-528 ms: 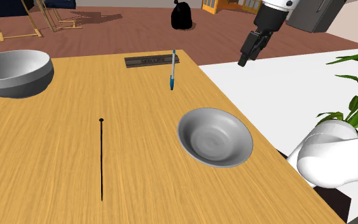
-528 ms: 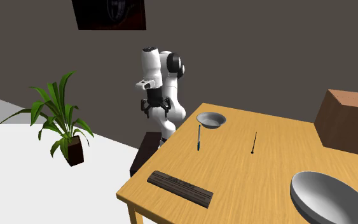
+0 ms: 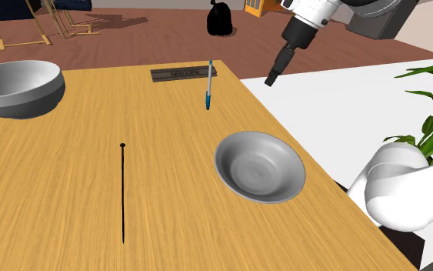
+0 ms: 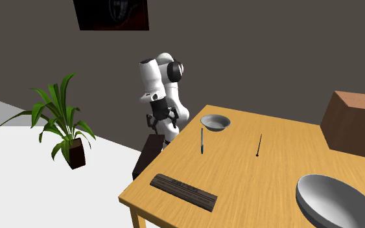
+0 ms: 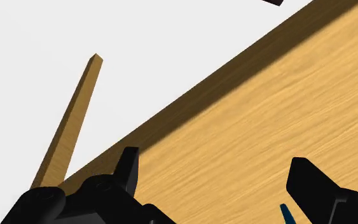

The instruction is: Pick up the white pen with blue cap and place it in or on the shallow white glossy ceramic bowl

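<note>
The white pen with a blue cap (image 3: 208, 83) stands upright on the wooden table (image 3: 68, 177), cap end down. In the second exterior view the pen (image 4: 201, 139) stands just in front of the shallow grey-white bowl (image 4: 215, 122). My black gripper (image 3: 272, 77) hangs in the air off the table's side, on the shoulder view's right of the pen. Beside the table's far corner, the gripper (image 4: 158, 120) is above the floor. In the wrist view the gripper (image 5: 215, 172) is open over the table edge, with a blue pen tip (image 5: 287, 214) by one finger.
A deep grey bowl (image 3: 16, 87) stands at the shoulder view's far left. A thin black rod (image 3: 122, 192) lies mid-table. A dark flat slab (image 3: 182, 74) lies at the far edge, beyond the pen. A brown box (image 4: 359, 123) and a potted plant (image 4: 61, 120) stand around.
The gripper has moved to the shoulder view's left, closer to the table's edge and the pen, and sits lower in the second exterior view. Pen and bowl have not moved.
</note>
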You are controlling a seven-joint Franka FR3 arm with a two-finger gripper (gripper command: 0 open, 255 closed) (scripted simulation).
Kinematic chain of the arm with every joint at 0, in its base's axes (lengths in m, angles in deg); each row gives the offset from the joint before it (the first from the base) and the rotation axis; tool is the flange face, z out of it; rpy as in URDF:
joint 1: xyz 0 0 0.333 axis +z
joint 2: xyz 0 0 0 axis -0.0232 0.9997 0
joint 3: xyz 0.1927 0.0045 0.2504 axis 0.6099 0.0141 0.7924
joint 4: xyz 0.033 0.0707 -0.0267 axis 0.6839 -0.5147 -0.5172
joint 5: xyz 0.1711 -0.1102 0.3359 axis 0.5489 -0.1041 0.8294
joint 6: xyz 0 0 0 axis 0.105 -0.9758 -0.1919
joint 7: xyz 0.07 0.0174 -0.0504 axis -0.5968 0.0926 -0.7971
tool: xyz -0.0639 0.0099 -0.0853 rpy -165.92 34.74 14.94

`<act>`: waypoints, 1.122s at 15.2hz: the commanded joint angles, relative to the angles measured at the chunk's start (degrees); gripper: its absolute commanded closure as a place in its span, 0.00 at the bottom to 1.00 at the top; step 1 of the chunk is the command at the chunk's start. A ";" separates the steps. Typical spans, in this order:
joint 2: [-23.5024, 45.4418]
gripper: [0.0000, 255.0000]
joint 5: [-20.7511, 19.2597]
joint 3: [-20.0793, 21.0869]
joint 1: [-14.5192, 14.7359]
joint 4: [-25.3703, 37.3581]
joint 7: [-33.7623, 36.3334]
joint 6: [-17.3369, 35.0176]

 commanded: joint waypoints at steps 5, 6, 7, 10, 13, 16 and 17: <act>5.94 0.00 9.11 -6.77 11.32 -0.12 -22.19 10.21; 6.98 0.00 10.86 -7.92 13.38 0.19 -26.02 11.27; 8.01 0.00 12.65 -9.07 15.47 0.58 -29.88 12.14; 10.99 0.00 18.25 -12.31 21.62 2.14 -41.62 13.58; 13.70 0.00 23.74 -15.33 27.58 4.11 -53.26 13.39; 14.42 0.00 24.62 -15.10 28.17 3.49 -53.98 14.75; 14.76 0.00 24.99 -14.96 28.41 3.17 -54.18 15.44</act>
